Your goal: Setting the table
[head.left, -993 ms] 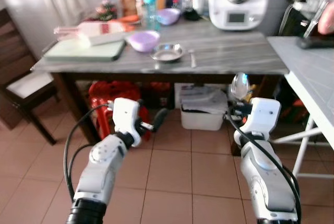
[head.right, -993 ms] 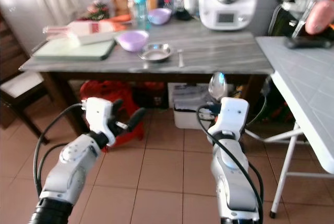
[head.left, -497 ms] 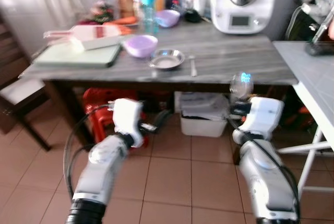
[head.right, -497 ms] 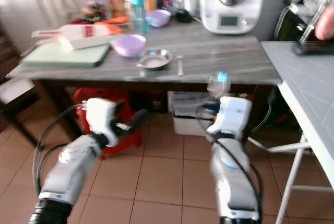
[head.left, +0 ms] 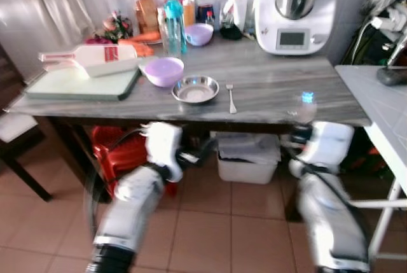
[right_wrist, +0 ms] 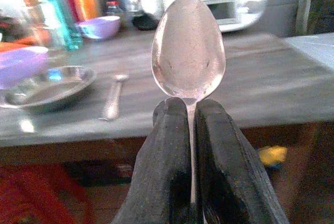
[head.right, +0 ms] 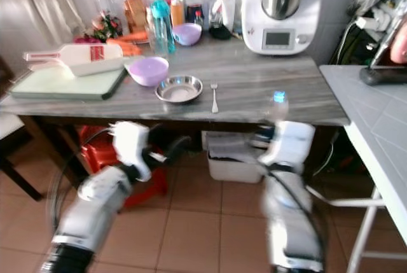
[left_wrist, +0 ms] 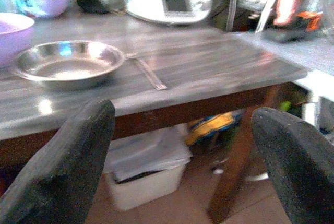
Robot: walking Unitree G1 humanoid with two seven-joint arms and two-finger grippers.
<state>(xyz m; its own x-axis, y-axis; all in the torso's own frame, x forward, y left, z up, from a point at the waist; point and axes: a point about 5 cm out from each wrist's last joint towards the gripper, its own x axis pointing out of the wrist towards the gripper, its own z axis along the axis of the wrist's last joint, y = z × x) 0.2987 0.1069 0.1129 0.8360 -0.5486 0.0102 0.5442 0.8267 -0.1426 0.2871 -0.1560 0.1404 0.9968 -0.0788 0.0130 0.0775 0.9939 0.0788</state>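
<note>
- Fingers on the left gripper [left_wrist: 177, 156] stand wide apart with nothing between them, held in front of the desk [head.left: 273, 85], a little above the height of its top.
- Fingers on the right gripper [right_wrist: 190, 145] are pressed together on the handle of a spoon [right_wrist: 188, 49], bowl pointing up and its long axis running straight out along the fingers.
- From where I stand, the steel dish [head.left: 195, 89] sits near the front edge of the desk, with a fork [head.left: 231, 97] lying just to its right, handle toward the robot.
- That spoon hangs just short of the desk edge, to the right of the fork and closer to the robot; the right arm is plainly the nearer one for laying it down, I'd say beside the fork.
- Further left on the grey streaked top are a purple bowl [head.left: 164, 70] and a green cutting board [head.left: 82, 84]; jars and bottles stand at the back, and a white kitchen machine [head.left: 295, 7] at the rear right.
- Terracotta tiled floor [head.left: 210, 222] below, a white bin [head.left: 248, 156] under the desk, and a second grey table [head.left: 381, 104] at the far right.
</note>
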